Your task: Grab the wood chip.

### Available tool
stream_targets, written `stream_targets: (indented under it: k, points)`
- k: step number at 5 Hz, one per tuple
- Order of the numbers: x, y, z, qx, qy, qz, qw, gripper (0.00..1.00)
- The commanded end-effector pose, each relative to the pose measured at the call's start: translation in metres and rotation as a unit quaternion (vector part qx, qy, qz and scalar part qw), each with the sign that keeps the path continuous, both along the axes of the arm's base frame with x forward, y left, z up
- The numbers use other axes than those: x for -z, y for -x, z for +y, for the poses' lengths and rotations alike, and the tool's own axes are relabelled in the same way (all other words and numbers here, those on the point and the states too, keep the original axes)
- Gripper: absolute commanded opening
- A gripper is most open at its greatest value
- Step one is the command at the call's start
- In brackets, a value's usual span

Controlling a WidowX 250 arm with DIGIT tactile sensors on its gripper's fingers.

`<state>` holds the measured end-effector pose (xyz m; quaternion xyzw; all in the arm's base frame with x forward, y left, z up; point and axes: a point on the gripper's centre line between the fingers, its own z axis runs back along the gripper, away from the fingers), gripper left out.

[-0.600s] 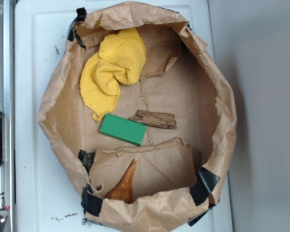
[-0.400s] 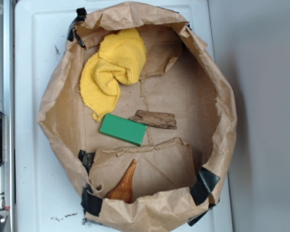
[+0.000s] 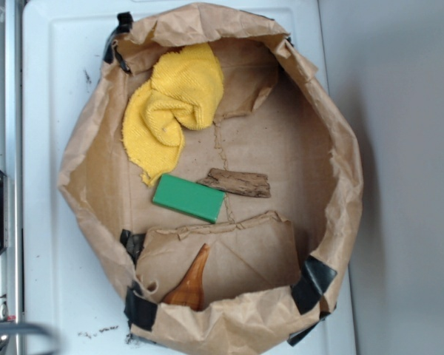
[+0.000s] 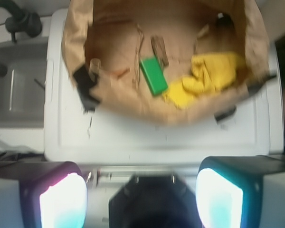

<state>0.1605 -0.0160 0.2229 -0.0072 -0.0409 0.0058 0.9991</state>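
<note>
Wood chip lies flat on the floor of a crumpled brown paper bag spread open like a basin on a white surface. Green block sits just beside the chip's left end, nearly touching. Yellow cloth bunched at the far-left inner wall. Glossy orange-brown wooden piece rests on a folded flap near the bag's rim. Wrist view, blurred: gripper well back from the bag, over the white surface's near edge, fingers spread wide, holding nothing. Chip visible far ahead, beside the block.
</note>
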Motion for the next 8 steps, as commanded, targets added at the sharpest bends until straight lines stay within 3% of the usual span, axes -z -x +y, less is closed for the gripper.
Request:
stream_targets:
  k: [1, 2, 5, 6, 7, 8]
  points:
    - [0.022, -0.093, -0.006, 0.097, 0.007, -0.023, 0.995, 1.0]
    - [0.054, -0.128, -0.009, 0.186, -0.004, -0.031, 0.982, 1.0]
    - [0.054, -0.128, -0.009, 0.186, -0.004, -0.031, 0.982, 1.0]
    - [0.096, -0.135, 0.009, 0.172, 0.013, -0.028, 0.985, 1.0]
    - [0.114, -0.122, 0.021, 0.187, -0.003, -0.049, 0.981, 1.0]
    - [0.114, -0.112, 0.035, 0.199, 0.017, -0.051, 0.978, 1.0]
